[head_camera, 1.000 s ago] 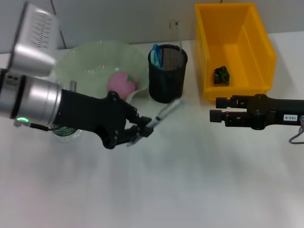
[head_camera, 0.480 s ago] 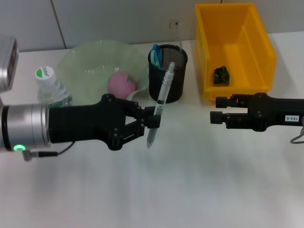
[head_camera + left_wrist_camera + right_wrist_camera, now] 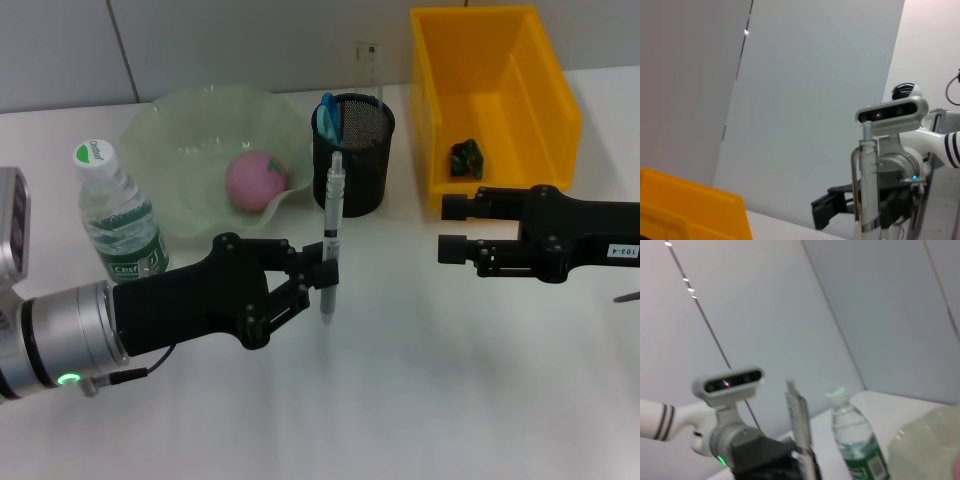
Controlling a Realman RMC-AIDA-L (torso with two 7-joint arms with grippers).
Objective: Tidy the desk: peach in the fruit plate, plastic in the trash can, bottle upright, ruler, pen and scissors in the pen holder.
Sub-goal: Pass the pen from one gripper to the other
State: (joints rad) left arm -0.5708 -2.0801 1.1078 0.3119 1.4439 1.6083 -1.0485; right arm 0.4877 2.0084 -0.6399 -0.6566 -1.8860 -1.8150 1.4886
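Looking down, you saw a white desk (image 3: pixel 420 400) under grey walls; your left gripper (image 3: pixel 318 277) pinched the pen (image 3: pixel 331 235) upright before the pen holder (image 3: pixel 353 155). Your right gripper (image 3: pixel 447 227), spread, waited beside it; only wrist views showed the robot's head.

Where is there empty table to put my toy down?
The near table, in front of both arms, is bare. It's crowded at the back: bottle, plate, holder and bin sit close together. The left gripper holds the pen upright before the holder.

Open table (image 3: pixel 420 380) before pen holder (image 3: pixel 353 155)
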